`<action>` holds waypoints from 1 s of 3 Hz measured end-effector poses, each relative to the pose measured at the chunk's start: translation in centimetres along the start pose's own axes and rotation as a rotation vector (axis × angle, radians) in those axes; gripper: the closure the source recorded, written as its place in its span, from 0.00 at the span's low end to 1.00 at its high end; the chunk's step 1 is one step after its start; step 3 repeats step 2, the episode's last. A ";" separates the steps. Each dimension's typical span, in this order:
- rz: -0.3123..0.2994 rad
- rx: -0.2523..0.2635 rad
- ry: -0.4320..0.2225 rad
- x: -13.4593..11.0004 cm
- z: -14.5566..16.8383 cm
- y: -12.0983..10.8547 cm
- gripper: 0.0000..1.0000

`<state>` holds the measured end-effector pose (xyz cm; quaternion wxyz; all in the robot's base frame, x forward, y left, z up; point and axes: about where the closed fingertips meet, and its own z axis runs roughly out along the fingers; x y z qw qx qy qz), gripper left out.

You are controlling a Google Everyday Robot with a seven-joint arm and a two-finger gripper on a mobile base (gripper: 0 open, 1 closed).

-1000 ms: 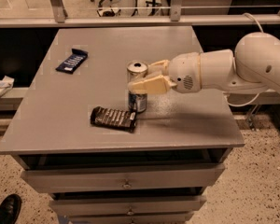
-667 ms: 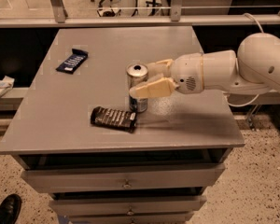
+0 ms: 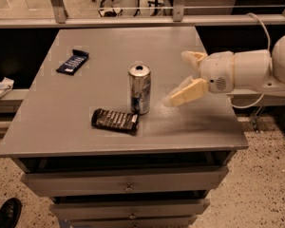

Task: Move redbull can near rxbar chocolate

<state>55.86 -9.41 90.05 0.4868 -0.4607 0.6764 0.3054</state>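
The redbull can stands upright on the grey tabletop, silver with blue patches low down. The rxbar chocolate, a dark flat bar with pale lettering, lies just in front and left of the can, almost touching its base. My gripper is open and empty, to the right of the can with a clear gap between them. Its two cream fingers are spread apart.
A smaller dark blue wrapped bar lies at the table's far left. The table has drawers below its front edge. A shoe is on the floor at lower left. A railing and office chairs stand behind.
My gripper opened wider and drew back to the right. The can stays standing next to the dark bar.
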 end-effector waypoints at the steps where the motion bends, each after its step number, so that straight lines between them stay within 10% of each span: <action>1: -0.100 0.132 0.028 0.1 -6.1 -5.1 0.00; 3: -0.102 0.133 0.024 -0.2 -6.1 -5.1 0.00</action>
